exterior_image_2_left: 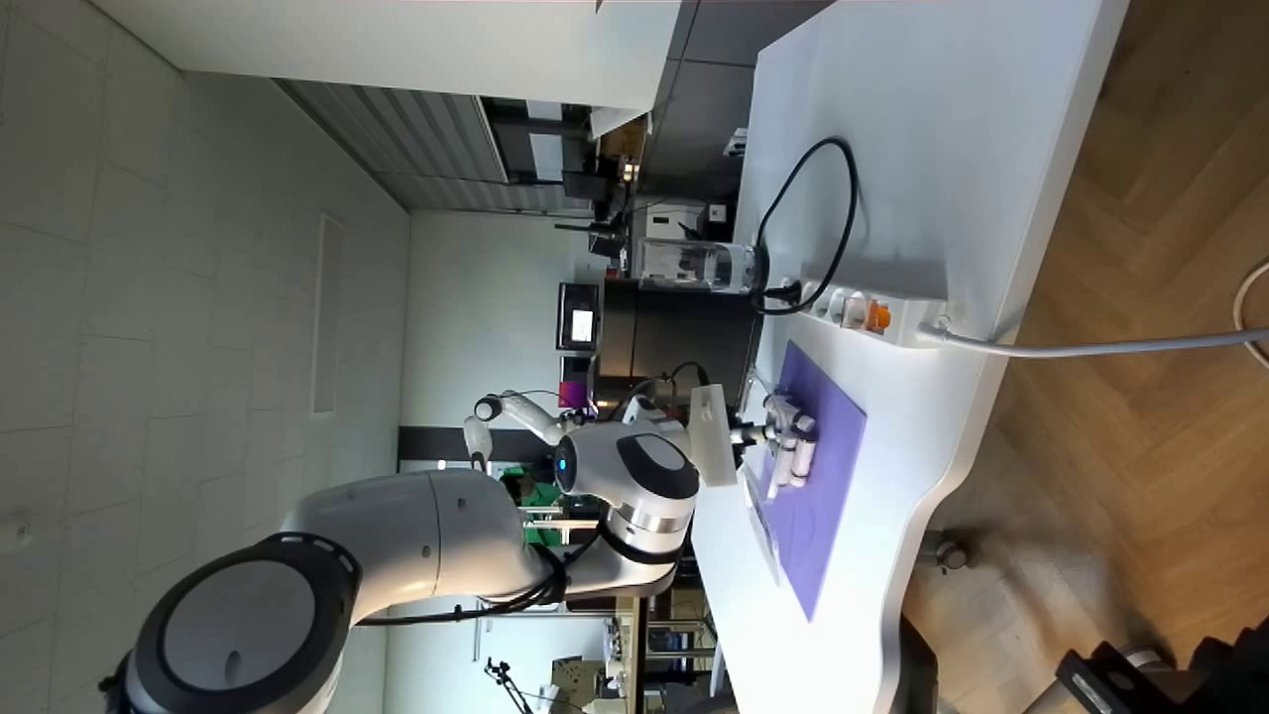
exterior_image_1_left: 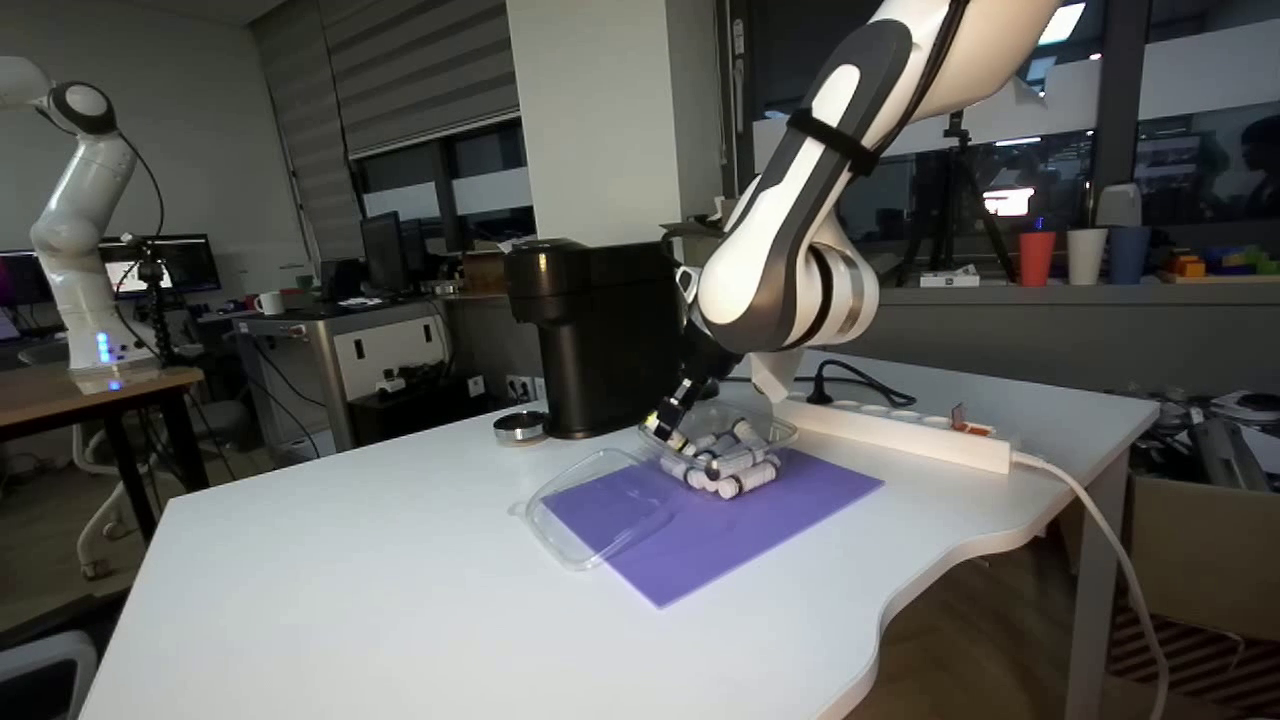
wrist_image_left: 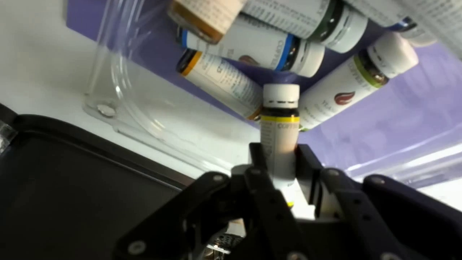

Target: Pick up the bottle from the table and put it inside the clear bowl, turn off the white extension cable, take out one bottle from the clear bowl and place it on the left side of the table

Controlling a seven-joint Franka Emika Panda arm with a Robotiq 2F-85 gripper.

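Note:
The clear bowl (exterior_image_1_left: 788, 436) is a transparent plastic container on the white table (exterior_image_1_left: 380, 600), with several white-capped bottles (exterior_image_1_left: 748, 478) in it. In the wrist view, its rim (wrist_image_left: 124, 77) surrounds the jumbled bottles (wrist_image_left: 334, 94). My gripper (wrist_image_left: 278, 153) is shut on a yellow-banded bottle (wrist_image_left: 280, 135), its white cap pointing toward the other bottles. In both exterior views, the gripper (exterior_image_1_left: 667, 416) (exterior_image_2_left: 750, 436) is at the container, on the black machine's side. The white extension cable (exterior_image_1_left: 900, 436) lies behind the container and also shows in an exterior view (exterior_image_2_left: 920, 319).
A tall black machine (exterior_image_1_left: 605, 330) stands close beside the gripper. A purple mat (exterior_image_1_left: 690, 570) lies under the container, and a clear lid (exterior_image_1_left: 595, 560) lies open on it. A round metal tin (exterior_image_1_left: 521, 428), a black cord (exterior_image_2_left: 851, 198) and a clear cylinder (exterior_image_2_left: 699, 266) are also on the table.

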